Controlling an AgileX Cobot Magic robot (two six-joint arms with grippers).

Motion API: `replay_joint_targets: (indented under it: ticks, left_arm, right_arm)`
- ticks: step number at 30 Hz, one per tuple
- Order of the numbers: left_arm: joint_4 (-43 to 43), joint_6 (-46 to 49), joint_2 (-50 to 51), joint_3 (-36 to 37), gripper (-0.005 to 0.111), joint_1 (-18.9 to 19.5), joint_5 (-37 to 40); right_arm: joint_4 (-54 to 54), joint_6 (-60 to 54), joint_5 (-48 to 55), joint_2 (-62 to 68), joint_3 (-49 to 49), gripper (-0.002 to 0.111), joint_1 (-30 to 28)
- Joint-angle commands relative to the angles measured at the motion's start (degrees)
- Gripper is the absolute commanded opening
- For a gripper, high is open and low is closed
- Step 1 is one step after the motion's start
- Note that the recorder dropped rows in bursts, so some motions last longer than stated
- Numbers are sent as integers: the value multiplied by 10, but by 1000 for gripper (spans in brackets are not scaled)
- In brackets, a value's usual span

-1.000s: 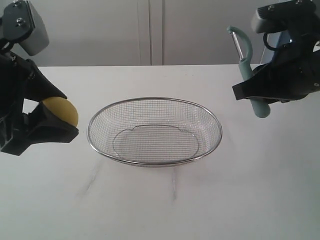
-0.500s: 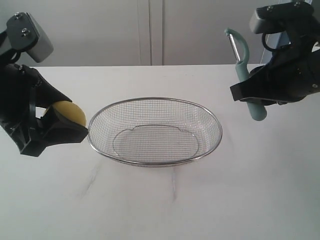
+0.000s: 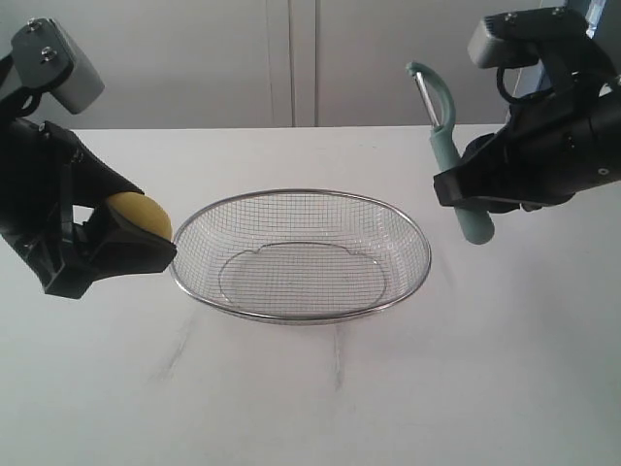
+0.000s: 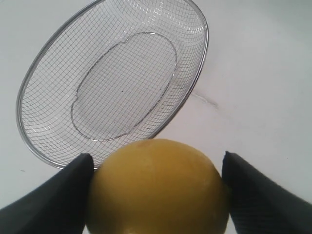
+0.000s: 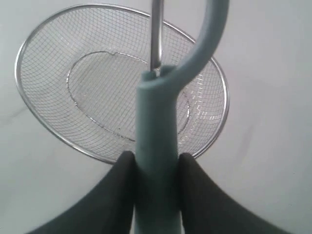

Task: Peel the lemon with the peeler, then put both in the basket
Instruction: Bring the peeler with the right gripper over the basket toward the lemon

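My left gripper is shut on the yellow lemon, held just off the left rim of the wire basket. In the left wrist view the lemon fills the space between the black fingers, with the basket beyond it. No sticker shows. At the right, my right gripper is shut on the teal peeler, held upright above the table beside the basket's right rim, blade end up. The right wrist view shows the peeler handle pinched between the fingers, over the basket.
The basket holds nothing and sits mid-table on the white tabletop. A pale wall with a vertical seam stands behind the table's far edge.
The left gripper has carried the lemon rightward, up to the basket's left rim. The right gripper has moved the peeler leftward toward the basket and tilted it a little.
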Motion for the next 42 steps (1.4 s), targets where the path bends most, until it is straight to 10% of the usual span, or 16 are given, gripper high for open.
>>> replay_joint_targets:
  ticks: [1, 42]
  left_arm:
    - [-15, -3, -6, 2, 0, 2, -1]
    - [-135, 25, -6, 2, 0, 2, 4]
  right_arm:
    - [60, -75, 23, -2, -5, 0, 0]
    - [167, -247, -23, 115, -6, 0, 135]
